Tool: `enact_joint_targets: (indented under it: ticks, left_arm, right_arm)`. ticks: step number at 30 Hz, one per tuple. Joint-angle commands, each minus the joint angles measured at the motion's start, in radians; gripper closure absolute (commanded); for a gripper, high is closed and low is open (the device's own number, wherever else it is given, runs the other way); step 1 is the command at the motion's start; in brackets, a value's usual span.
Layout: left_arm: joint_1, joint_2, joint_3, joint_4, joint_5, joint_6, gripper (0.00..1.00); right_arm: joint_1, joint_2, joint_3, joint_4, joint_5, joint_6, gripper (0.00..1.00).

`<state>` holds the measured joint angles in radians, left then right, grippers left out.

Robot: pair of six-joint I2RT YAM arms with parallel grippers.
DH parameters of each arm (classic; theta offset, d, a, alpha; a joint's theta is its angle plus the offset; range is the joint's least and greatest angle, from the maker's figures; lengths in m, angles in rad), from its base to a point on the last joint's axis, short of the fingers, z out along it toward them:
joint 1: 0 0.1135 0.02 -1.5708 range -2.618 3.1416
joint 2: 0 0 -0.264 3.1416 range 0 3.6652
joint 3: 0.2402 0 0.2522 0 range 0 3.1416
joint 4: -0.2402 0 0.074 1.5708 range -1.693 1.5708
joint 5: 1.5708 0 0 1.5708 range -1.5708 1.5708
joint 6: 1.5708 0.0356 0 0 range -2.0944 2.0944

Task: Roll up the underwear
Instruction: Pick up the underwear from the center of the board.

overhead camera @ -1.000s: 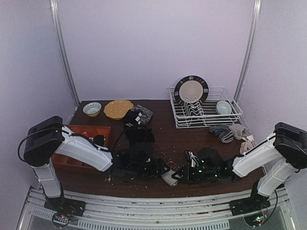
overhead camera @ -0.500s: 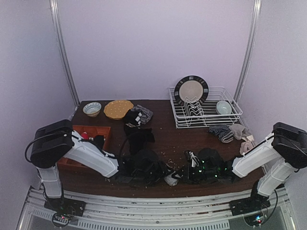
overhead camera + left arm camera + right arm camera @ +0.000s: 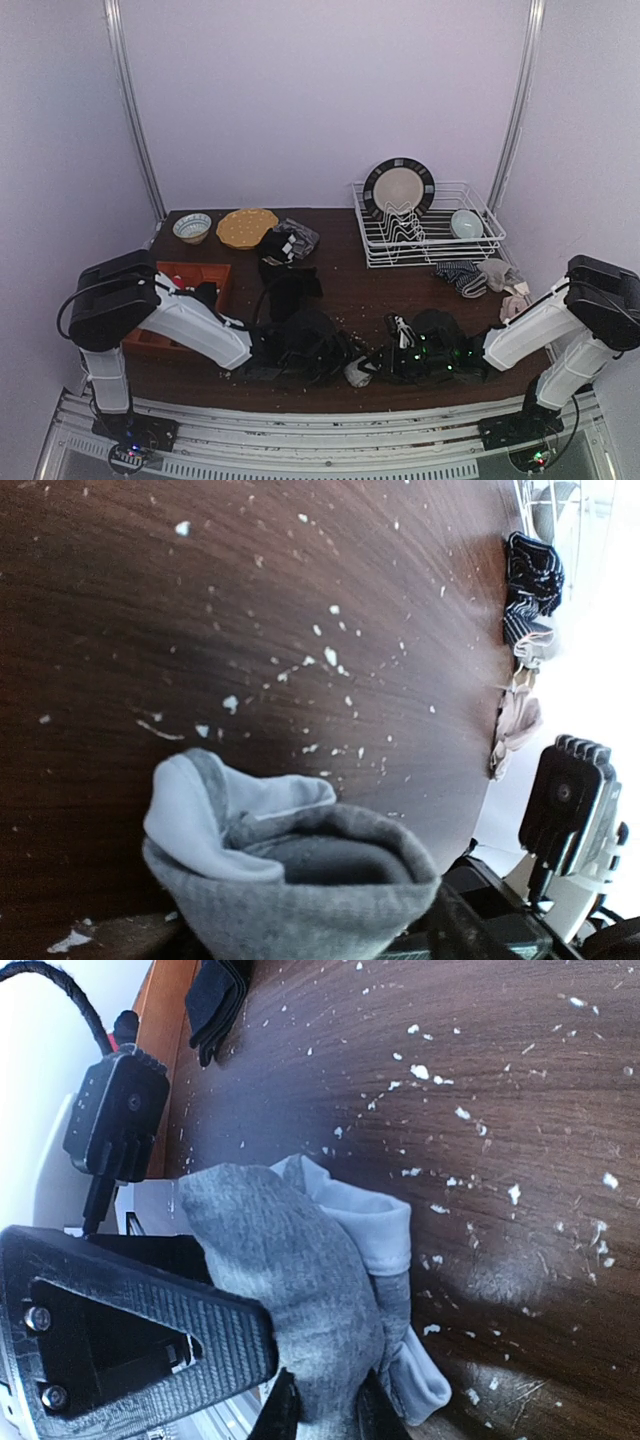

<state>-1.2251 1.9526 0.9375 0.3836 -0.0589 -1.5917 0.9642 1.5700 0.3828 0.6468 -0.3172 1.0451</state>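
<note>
Right end effector [image 3: 320,1412]: closed, pinching a fold of the light grey underwear [image 3: 290,1260] between its fingers. Left end effector [image 3: 332,358]: one ribbed finger lies against the same garment from the opposite side; cannot tell whether it is gripping or open. The grey underwear sits bunched, pale lining showing, on the tabletop [image 3: 520,1090] near the front edge, between the two arms. Black underwear [image 3: 292,288] lies further back, apart. White crumbs [image 3: 230,702] are scattered over the wood.
</note>
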Motion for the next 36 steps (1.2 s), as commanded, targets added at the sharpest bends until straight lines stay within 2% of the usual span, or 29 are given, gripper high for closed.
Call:
enact_joint_targets:
  ticks: [1,8,9,12,13,15,20,23,26,30,36]
  left_arm:
    - [0.001,0.108,0.002,-0.166,0.016,0.004,0.37]
    - [0.012,0.138,0.012,-0.154,0.036,0.014,0.63]
    - [0.014,0.141,0.007,-0.142,0.035,0.015,0.68]
    - [0.02,0.143,0.006,-0.127,0.037,0.029,0.95]
    - [0.023,0.141,0.006,-0.127,0.036,0.038,1.0]
    - [0.028,0.127,0.002,-0.134,0.031,0.062,1.0]
    - [0.047,0.052,0.018,-0.249,0.018,0.196,1.0]
    - [0.056,-0.005,0.033,-0.351,-0.011,0.297,1.0]
    - [0.063,-0.063,0.047,-0.44,-0.045,0.375,1.0]
    - [0.07,-0.126,0.069,-0.549,-0.053,0.494,1.0]
    - [0.091,-0.326,0.085,-0.767,-0.124,0.692,1.0]
  right_arm:
    - [0.034,0.061,-0.017,-0.208,-0.016,-0.02,0.94]
    - [0.046,0.06,-0.01,-0.21,-0.016,-0.031,0.95]
    - [0.051,0.056,-0.005,-0.215,-0.017,-0.037,0.95]
    - [0.068,0.036,0.021,-0.254,-0.011,-0.063,0.94]
    - [0.075,0.025,0.031,-0.272,-0.004,-0.078,0.93]
    - [0.085,-0.017,0.054,-0.332,0.014,-0.109,0.85]
    - [0.102,-0.223,0.117,-0.56,0.085,-0.19,0.56]
    - [0.105,-0.356,0.151,-0.694,0.127,-0.232,0.48]
    - [0.105,-0.466,0.18,-0.811,0.169,-0.273,0.45]
    - [0.105,-0.585,0.176,-0.858,0.233,-0.316,0.44]
    - [0.106,-0.593,0.173,-0.835,0.271,-0.384,0.45]
